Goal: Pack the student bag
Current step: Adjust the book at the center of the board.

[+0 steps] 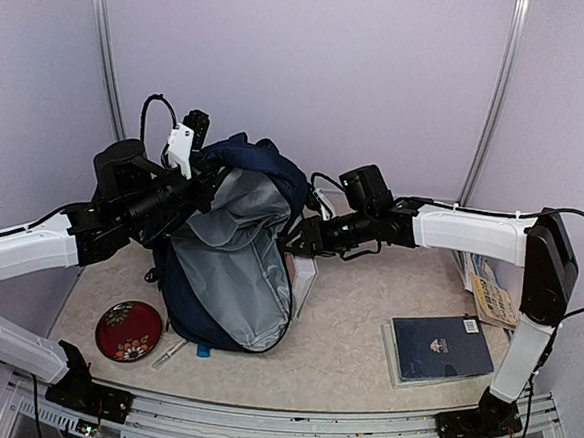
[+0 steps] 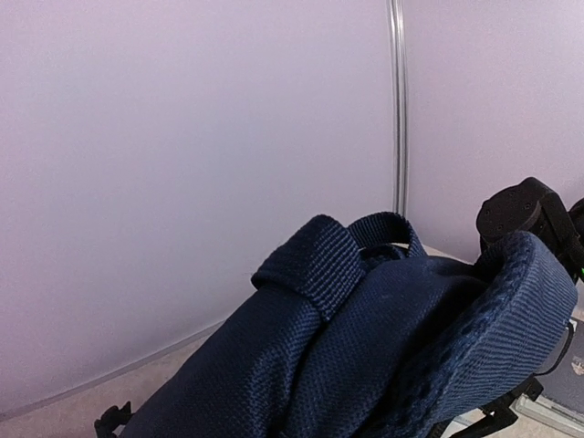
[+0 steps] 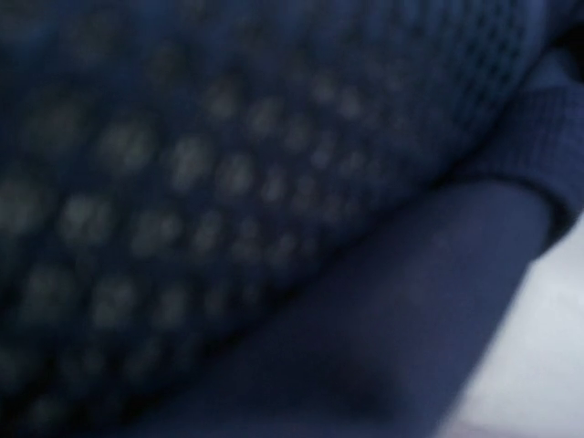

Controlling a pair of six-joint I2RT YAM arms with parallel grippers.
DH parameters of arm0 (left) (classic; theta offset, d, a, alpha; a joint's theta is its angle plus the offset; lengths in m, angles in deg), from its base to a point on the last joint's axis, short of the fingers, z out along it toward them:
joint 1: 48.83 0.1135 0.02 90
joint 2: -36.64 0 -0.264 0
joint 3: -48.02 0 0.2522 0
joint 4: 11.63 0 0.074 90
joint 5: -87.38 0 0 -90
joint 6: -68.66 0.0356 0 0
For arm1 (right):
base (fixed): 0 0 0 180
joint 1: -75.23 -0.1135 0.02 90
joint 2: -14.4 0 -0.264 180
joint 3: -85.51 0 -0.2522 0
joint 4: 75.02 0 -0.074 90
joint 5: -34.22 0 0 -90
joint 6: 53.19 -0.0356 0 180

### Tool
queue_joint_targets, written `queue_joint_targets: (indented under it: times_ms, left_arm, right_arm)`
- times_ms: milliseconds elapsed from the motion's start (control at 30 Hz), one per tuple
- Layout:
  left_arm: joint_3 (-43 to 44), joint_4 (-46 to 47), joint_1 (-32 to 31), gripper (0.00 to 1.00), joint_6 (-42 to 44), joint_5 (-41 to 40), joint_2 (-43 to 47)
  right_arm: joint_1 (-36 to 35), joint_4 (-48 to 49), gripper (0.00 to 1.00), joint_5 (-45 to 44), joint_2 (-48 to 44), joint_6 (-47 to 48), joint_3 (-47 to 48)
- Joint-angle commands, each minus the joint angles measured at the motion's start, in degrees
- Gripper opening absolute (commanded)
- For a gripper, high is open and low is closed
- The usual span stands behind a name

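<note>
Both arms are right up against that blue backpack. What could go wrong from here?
1. The student bag seems to hang from the left pincer; if that grip slips, it may slump shut.
2. The right pincer sits against the bag's side, its camera filled with fabric, so it could snag.

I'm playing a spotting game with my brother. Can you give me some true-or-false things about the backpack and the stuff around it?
1. The student bag is open and its grey lining shows. True.
2. The red flowery dish is inside the bag. False: it lies on the table, on the left arm's side of the bag.
3. A dark blue book lies flat on the right arm's side. True.
4. The right gripper hangs high above the bag. False: it is right up against the bag's side.
5. The left gripper is at the bag's top edge, pinching it. True.
</note>
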Motion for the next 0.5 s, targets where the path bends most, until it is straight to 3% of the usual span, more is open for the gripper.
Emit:
queue_joint_targets:
  times_ms: [0,467]
  left_arm:
    - [3.72,0.08,0.31,0.00,-5.93,-5.30,3.41]
    - [-0.52,-1.75,0.31,0.00,-1.71,-6.89,7.40]
  right_arm:
    - [-2.59,-9.14,0.47,-12.77,3.31,2.29,1.97]
    - [-6.66,-17.55,0.48,-22.74,7.23,7.86,10.73]
